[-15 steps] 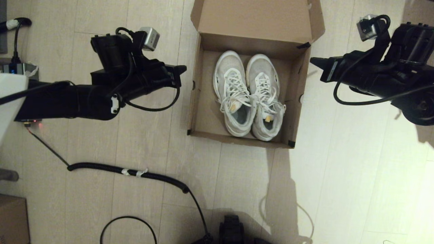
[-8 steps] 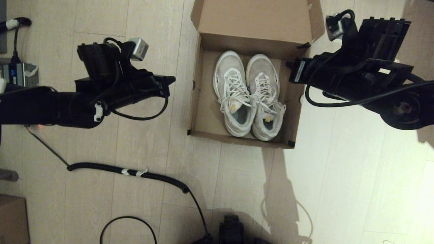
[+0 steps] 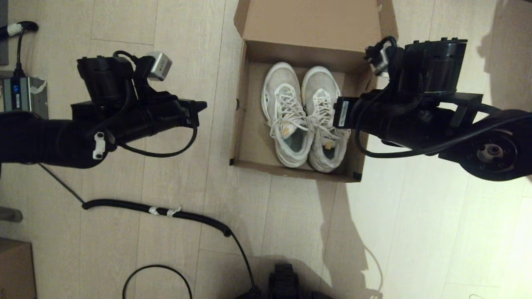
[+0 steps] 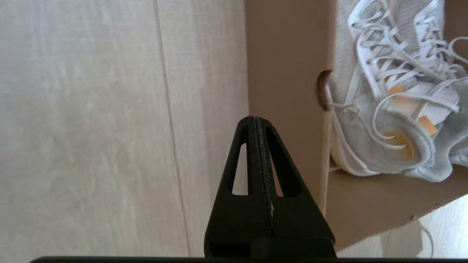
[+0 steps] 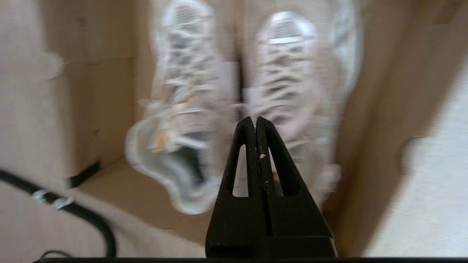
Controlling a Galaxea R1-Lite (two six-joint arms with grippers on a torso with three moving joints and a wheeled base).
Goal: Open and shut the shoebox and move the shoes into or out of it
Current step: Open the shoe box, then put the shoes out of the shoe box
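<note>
Here, the shoebox [image 3: 245, 104] sits on the wooden floor [image 3: 166, 232] with its lid [image 3: 311, 20] folded back and the shoes [image 3: 305, 116] side by side inside. The right tool [image 3: 337, 113], fingers pressed together and holding nothing, reaches over the box's right wall above the nearer shoe. The left tool [image 3: 202, 109], likewise closed and empty, hovers beside the left wall, apart from it. With the fingers shut, the right tool looks likelier to shove a shoe than grasp it, and the loose laces [image 3: 291, 112] could snag. The right arm hides part of the right wall, the lid's far edge is cut off, and the right wrist view is smeared.
</note>
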